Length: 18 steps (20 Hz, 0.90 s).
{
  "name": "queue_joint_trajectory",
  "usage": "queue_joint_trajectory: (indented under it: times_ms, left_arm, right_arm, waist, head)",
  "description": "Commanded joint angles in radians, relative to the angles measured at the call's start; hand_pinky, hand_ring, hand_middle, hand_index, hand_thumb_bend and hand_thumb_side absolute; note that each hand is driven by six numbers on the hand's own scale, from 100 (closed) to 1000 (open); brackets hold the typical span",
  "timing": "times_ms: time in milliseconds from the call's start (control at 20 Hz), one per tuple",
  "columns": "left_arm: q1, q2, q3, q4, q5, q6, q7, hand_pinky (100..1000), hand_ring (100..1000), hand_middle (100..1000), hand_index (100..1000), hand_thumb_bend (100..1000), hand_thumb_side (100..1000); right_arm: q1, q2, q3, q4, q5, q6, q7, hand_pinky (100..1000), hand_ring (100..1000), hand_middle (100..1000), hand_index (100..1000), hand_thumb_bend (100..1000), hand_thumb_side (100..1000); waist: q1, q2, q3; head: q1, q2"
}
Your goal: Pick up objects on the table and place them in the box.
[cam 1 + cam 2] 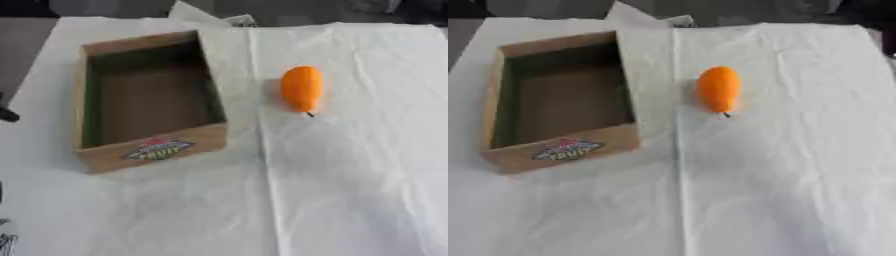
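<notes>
While the table lies under its creased white sheet, 1 orange fruit is seen resting on the cloth past the middle, toward the far edge and the right side, its small dark stem pointed at the near edge. A cardboard box is set on the left half, open at the top, nothing seen inside, a printed label carried on its near wall. Fruit and box are kept apart, a fold of the sheet running between them. At the table's left edge a few dark shapes are glimpsed, too little to be made out. Neither hand is shown, so finger positions cannot be told.
</notes>
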Motion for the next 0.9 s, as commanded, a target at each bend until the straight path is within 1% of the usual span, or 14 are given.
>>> queue_joint_trajectory:
  times_ms: [50, 150, 300, 400, 500, 550, 650, 700, 750, 800, 900]
  left_arm:
    - [-0.002, 0.018, -0.006, -0.017, 0.009, 0.0, -0.007, 411, 564, 658, 732, 100, 1000]
    - [-0.001, 0.019, -0.007, -0.017, 0.011, 0.001, -0.009, 411, 563, 658, 731, 100, 1000]
    - [0.0, 0.019, -0.012, -0.017, 0.015, 0.003, -0.013, 411, 563, 658, 731, 100, 1000]
    - [0.001, 0.02, -0.014, -0.017, 0.017, 0.003, -0.015, 411, 563, 658, 731, 100, 1000]
    - [0.002, 0.02, -0.014, -0.017, 0.018, 0.003, -0.016, 411, 563, 658, 731, 100, 1000]
    - [0.002, 0.02, -0.014, -0.017, 0.019, 0.003, -0.017, 411, 563, 658, 731, 100, 1000]
    - [0.002, 0.024, -0.021, -0.017, 0.023, 0.003, -0.023, 411, 563, 658, 731, 100, 1000]
    - [0.002, 0.024, -0.023, -0.017, 0.025, 0.004, -0.024, 411, 563, 657, 731, 100, 1000]
    - [0.002, 0.025, -0.024, -0.017, 0.027, 0.004, -0.026, 411, 563, 658, 731, 100, 1000]
    - [0.002, 0.025, -0.025, -0.017, 0.029, 0.005, -0.027, 412, 563, 658, 730, 100, 1000]
    - [0.002, 0.025, -0.026, -0.017, 0.031, 0.008, -0.031, 411, 563, 658, 730, 100, 1000]
  right_arm:
    - [-0.038, -0.132, 0.026, -0.016, 0.063, 0.08, 0.033, 872, 826, 761, 906, 100, 1000]
    - [-0.062, -0.177, 0.047, -0.016, 0.09, 0.129, 0.065, 867, 827, 763, 903, 100, 1000]
    - [-0.098, -0.241, 0.085, -0.006, 0.122, 0.176, 0.106, 864, 828, 771, 900, 100, 987]
    - [-0.127, -0.267, 0.109, 0.018, 0.143, 0.193, 0.129, 864, 829, 772, 900, 100, 986]
    - [-0.141, -0.273, 0.118, 0.031, 0.155, 0.196, 0.139, 864, 829, 772, 900, 100, 986]
    - [-0.144, -0.274, 0.121, 0.035, 0.158, 0.196, 0.141, 860, 827, 721, 874, 100, 940]
    - [-0.175, -0.302, 0.151, 0.066, 0.178, 0.213, 0.16, 860, 830, 731, 878, 100, 932]
    - [-0.193, -0.318, 0.171, 0.086, 0.19, 0.225, 0.172, 865, 840, 752, 891, 100, 934]
    - [-0.212, -0.327, 0.193, 0.108, 0.204, 0.238, 0.186, 864, 842, 756, 896, 100, 810]
    - [-0.229, -0.329, 0.215, 0.13, 0.217, 0.248, 0.2, 859, 840, 754, 895, 100, 935]
    - [-0.269, -0.317, 0.26, 0.175, 0.245, 0.258, 0.227, 855, 839, 760, 899, 100, 927]
  waist:
    - [-0.001, -0.024, 0.002]
    - [-0.002, -0.026, 0.005]
    - [-0.005, -0.028, 0.015]
    - [-0.006, -0.031, 0.02]
    - [-0.006, -0.031, 0.021]
    - [-0.006, -0.032, 0.022]
    - [-0.009, -0.037, 0.034]
    - [-0.01, -0.039, 0.037]
    - [-0.01, -0.04, 0.039]
    - [-0.012, -0.04, 0.042]
    - [-0.014, -0.041, 0.044]
  head:
    - [-0.011, 0.009]
    - [-0.022, 0.01]
    - [-0.043, 0.014]
    - [-0.05, 0.016]
    - [-0.052, 0.017]
    - [-0.054, 0.017]
    - [-0.066, 0.02]
    - [-0.071, 0.019]
    - [-0.074, 0.018]
    - [-0.079, 0.017]
    - [-0.085, 0.014]
